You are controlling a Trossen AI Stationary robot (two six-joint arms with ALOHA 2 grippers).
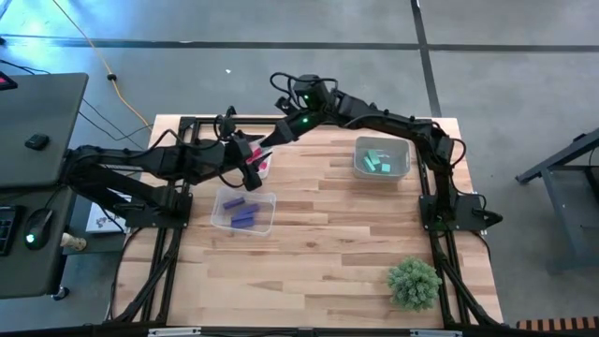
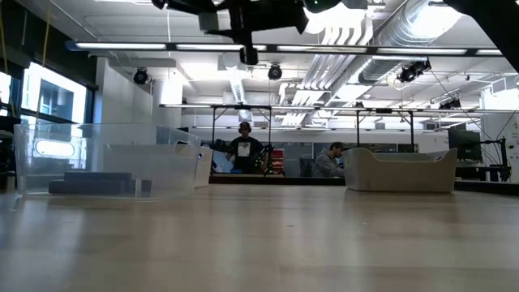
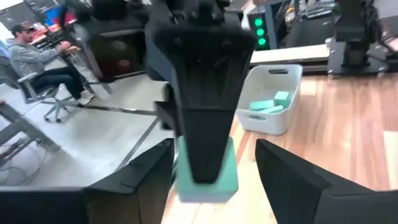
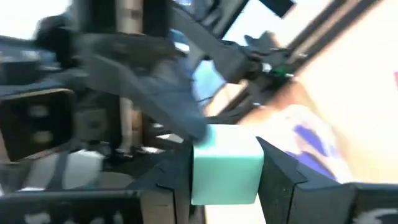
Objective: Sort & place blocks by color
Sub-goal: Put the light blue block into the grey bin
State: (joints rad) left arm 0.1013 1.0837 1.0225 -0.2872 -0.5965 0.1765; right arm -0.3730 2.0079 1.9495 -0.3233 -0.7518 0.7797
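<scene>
1. On the bench [image 1: 318, 234], three bins sit apart: a clear bin [image 1: 245, 211] near the left arm, a white bin [image 1: 381, 157] toward the right arm, and a third bin [image 1: 260, 161] at the back edge, mostly hidden under the hands.
2. Sorted so far, by my reading: purple blocks [image 1: 242, 212] in the clear bin, teal blocks [image 1: 377, 159] in the white bin, red showing in the back bin.
3. Right hand [image 4: 225, 163] is clamped on a teal cube [image 4: 224, 171], raised near the back edge.
4. Left hand [image 3: 214, 163] hovers close by, fingers wide, nothing held; the same cube sits between them.
5. No loose blocks visible on the bench; likely this cube is the last, bound for the white bin.
</scene>
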